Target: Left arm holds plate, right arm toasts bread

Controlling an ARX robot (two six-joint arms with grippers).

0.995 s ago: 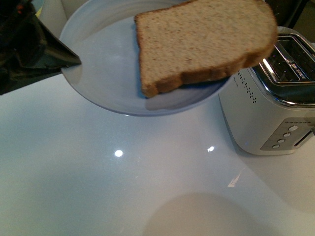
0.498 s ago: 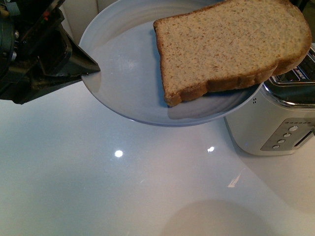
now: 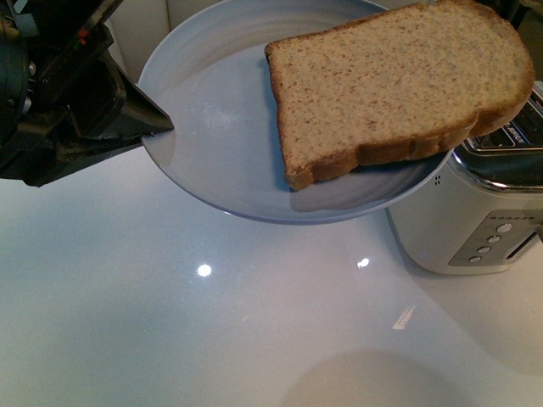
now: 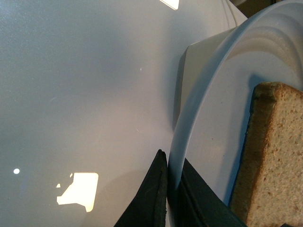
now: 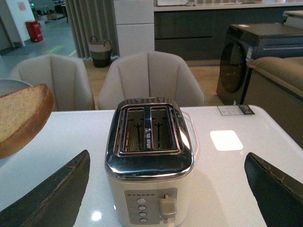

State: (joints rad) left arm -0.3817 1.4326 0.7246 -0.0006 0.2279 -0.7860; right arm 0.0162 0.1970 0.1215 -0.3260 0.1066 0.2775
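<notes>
Above the white bench, the left tool is clamped on the near-left rim of the plate and holds it clear of the surface. From the left wrist, its 2 black fingers pinch the pale rim between them, 1 on each face. The plate is tilted, its far-right side beside the toaster.

The bread lies flat on the right half of the plate, 1 corner near the plate's middle. Its rounded end overhangs the right rim beside the toaster's chrome top. The left wrist view shows the crust edge resting on the plate's inner face.

The right tool is spread wide with nothing in it, a dark finger at each side of its view. Between them stands the toaster, upright on the bench, with 2 empty slots, 4 round buttons and a lever on its front. The bread's rounded end hangs beside it at slot height, not touching. 2 pale chairs stand behind the bench.
</notes>
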